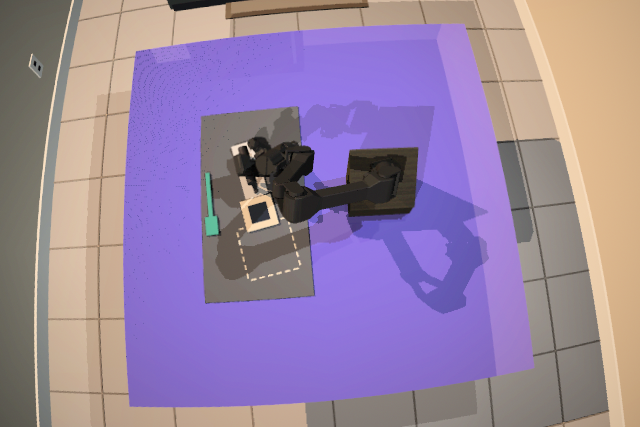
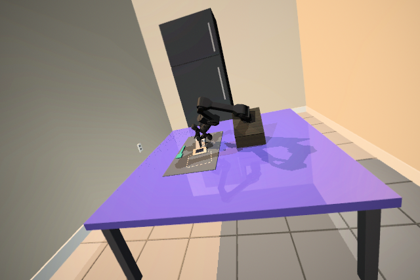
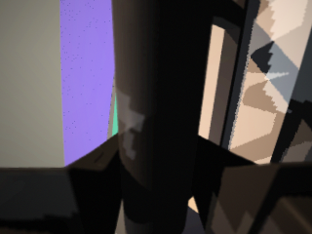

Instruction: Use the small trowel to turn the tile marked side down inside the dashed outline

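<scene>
The tile (image 1: 258, 213) (image 2: 199, 151) is pale with a dark square mark facing up. It lies on the grey mat (image 1: 258, 288) (image 2: 176, 170) and overlaps the top left corner of the dashed outline (image 1: 273, 272) (image 2: 198, 166). My gripper (image 1: 251, 179) (image 2: 201, 138) (image 3: 154, 133) hangs low over the mat just behind the tile. It is shut on the dark round handle of the trowel (image 3: 156, 97). A pale strip that looks like the trowel's blade (image 1: 249, 188) reaches toward the tile's back edge. I cannot tell whether it touches the tile.
A green flat tool (image 1: 209, 205) (image 2: 180, 152) lies along the mat's left edge. A small white patch (image 1: 239, 148) shows on the mat behind the gripper. The arm's dark base block (image 1: 408, 158) (image 2: 251, 134) stands right of the mat on the purple table (image 1: 361, 334).
</scene>
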Controlling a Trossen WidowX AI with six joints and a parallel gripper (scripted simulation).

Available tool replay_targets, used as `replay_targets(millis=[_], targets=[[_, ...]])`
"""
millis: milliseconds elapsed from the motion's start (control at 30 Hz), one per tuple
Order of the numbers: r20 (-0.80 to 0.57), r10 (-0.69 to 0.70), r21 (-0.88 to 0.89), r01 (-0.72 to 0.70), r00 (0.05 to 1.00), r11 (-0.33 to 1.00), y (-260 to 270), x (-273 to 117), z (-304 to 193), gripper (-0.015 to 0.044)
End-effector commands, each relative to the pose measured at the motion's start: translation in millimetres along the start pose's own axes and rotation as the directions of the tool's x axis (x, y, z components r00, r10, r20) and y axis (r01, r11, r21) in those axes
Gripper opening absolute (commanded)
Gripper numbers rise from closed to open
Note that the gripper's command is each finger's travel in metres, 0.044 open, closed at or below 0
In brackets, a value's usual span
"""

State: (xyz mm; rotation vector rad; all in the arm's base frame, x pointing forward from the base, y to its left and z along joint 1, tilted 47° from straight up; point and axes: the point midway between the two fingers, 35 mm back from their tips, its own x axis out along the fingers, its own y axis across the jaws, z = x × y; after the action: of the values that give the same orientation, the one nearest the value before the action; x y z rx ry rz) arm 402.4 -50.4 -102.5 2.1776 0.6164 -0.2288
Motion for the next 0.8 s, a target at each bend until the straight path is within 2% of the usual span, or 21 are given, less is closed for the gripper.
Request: replay_targets(millis=[0, 400, 767], targets=[[-0.008, 0.006, -0.005, -0.006, 1.0, 1.0, 4, -1, -11, 0.0], [-0.011, 0.007, -0.001, -0.007, 1.0, 1.0, 4, -3, -24, 0.0], [-0.075, 0.009, 0.074, -0.004, 0.997, 0.997, 23, -19, -23, 0.0]])
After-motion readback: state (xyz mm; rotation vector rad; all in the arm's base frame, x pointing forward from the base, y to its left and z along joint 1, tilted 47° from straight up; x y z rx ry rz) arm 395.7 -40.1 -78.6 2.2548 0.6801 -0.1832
